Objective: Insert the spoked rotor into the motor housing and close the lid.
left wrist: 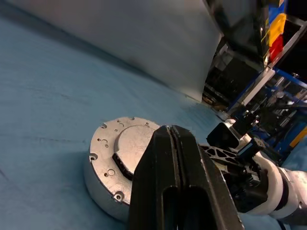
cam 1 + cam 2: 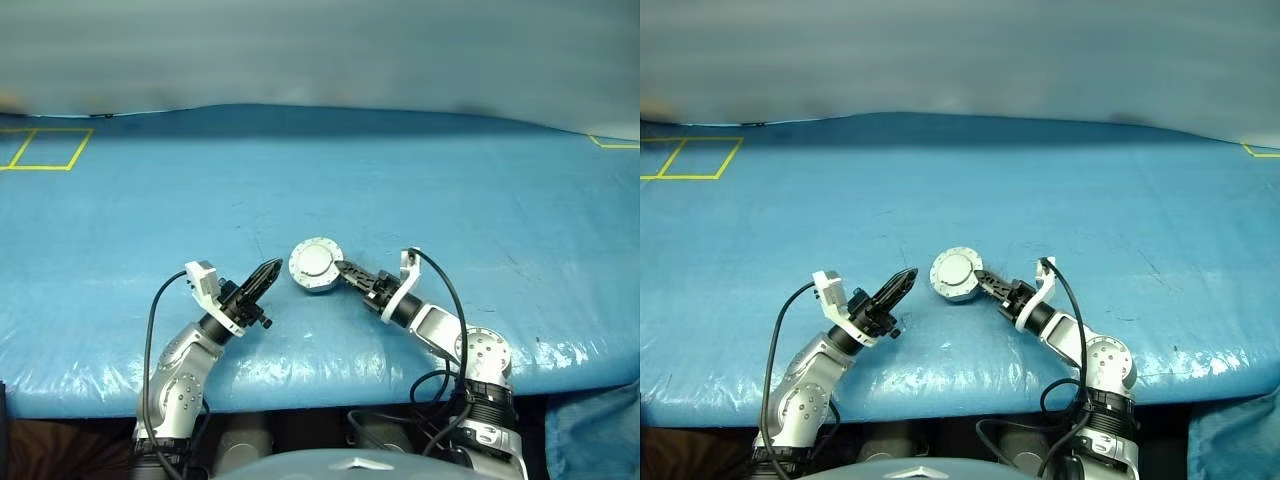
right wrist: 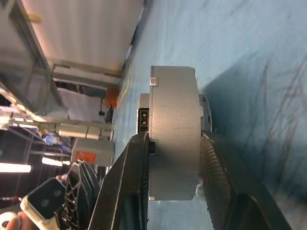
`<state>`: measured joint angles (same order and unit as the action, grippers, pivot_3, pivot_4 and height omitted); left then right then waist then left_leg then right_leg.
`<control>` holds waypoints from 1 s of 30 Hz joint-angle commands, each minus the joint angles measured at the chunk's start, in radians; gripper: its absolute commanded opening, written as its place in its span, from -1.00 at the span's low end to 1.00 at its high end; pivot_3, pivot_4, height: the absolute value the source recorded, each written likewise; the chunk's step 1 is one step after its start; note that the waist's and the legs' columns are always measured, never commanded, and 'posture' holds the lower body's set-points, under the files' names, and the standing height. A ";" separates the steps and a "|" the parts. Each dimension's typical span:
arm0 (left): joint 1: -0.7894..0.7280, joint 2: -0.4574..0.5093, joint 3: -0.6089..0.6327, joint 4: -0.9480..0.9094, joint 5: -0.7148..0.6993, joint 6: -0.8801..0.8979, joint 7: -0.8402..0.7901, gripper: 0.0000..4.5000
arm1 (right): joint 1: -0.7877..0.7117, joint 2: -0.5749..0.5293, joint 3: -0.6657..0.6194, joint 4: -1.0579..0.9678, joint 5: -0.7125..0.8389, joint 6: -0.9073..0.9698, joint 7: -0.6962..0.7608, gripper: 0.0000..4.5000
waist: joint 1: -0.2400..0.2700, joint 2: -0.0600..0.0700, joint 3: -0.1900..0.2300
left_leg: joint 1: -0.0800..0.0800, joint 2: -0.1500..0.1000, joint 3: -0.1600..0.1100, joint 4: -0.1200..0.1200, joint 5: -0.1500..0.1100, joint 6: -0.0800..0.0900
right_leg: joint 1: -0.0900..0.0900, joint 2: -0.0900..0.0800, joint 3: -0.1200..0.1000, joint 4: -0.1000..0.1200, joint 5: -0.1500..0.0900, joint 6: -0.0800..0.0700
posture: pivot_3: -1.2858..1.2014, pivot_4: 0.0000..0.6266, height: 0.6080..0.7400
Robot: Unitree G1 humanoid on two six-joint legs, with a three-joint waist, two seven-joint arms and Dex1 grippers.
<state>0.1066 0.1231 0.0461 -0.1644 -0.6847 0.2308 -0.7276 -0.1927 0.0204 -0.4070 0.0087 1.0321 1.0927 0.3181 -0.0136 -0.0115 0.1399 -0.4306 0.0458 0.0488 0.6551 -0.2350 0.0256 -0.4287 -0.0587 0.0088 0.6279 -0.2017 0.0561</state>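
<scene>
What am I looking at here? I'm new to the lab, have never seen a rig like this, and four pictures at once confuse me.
This is a humanoid robot with two arms, each ending in a two-fingered black gripper. The two wide pictures come from cameras on its head, looking down over a table under a blue cover. The other two come from a camera on each wrist, looking along that gripper's fingers.

On the cover lies one round silver part, the motor housing, with its grey lid closed on top. The right gripper holds the housing from the side: the right wrist view shows its fingers clamped against the top and bottom faces. The left gripper is shut, holds nothing, and points at the housing from the other side. Yellow tape lines mark the cover's far corners.
</scene>
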 commanded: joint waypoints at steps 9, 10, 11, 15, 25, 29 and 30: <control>-0.001 -0.184 0.052 -0.019 -0.148 -0.009 0.078 0.46 | -0.026 0.063 -0.095 -0.178 0.366 -0.130 -0.134 -0.48 | -0.010 0.001 0.002 | 0.000 0.001 -0.001 0.002 0.000 0.000 | 0.001 0.002 0.001 0.000 -0.001 0.002 | 0.03 -0.52 1.00; -0.007 -0.195 0.049 -0.021 -0.167 0.009 0.087 0.60 | -0.021 0.060 -0.086 -0.189 0.383 -0.132 -0.138 -0.48 | -0.011 0.001 0.002 | 0.000 0.001 -0.001 0.002 0.000 0.000 | 0.001 0.002 0.001 0.000 -0.001 0.002 | 0.03 -0.52 1.00; -0.011 -0.201 0.047 -0.023 -0.180 0.022 0.094 0.77 | -0.017 0.057 -0.079 -0.197 0.396 -0.135 -0.142 -0.48 | -0.011 0.001 0.002 | 0.000 0.001 -0.001 0.002 0.000 0.000 | 0.001 0.002 0.001 0.000 -0.001 0.002 | 0.03 -0.52 1.00; -0.023 -0.243 0.022 -0.053 -0.397 0.196 0.145 0.99 | 0.008 0.063 -0.025 -0.240 0.428 -0.148 -0.170 -0.48 | -0.015 0.001 0.002 | 0.000 0.001 -0.003 0.002 0.000 0.000 | 0.001 0.003 0.001 0.001 0.000 0.001 | 0.03 -0.52 1.00; -0.004 -0.237 -0.037 -0.053 -0.510 0.340 0.229 0.99 | 0.091 0.058 0.079 -0.288 0.501 -0.176 -0.201 -0.48 | -0.018 0.001 0.002 | -0.001 0.000 -0.004 0.005 0.000 0.000 | 0.002 0.003 0.001 0.001 -0.001 0.002 | 0.03 -0.52 1.00; -0.020 -0.237 -0.037 -0.040 -0.502 0.334 0.243 0.99 | 0.117 0.052 0.121 -0.296 0.524 -0.179 -0.204 -0.48 | -0.019 0.001 0.002 | 0.000 0.001 -0.004 0.005 0.000 0.000 | 0.002 0.003 0.001 0.001 -0.001 0.002 | 0.03 -0.52 1.00; -0.027 -0.238 -0.038 -0.033 -0.497 0.330 0.246 0.99 | 0.121 0.049 0.132 -0.299 0.529 -0.178 -0.204 -0.48 | -0.019 0.001 0.002 | 0.000 0.001 -0.004 0.005 0.000 0.000 | 0.002 0.003 0.001 0.001 0.000 0.002 | 0.03 -0.52 1.00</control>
<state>0.0975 -0.0612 0.0257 -0.1817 -1.1797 0.5629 -0.4813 -0.0579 0.0684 -0.2995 -0.2169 1.4910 0.9224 0.0908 -0.0323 -0.0101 0.1418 -0.4310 0.0464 0.0451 0.6604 -0.2352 0.0260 -0.4269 -0.0557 0.0103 0.6288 -0.2015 0.0571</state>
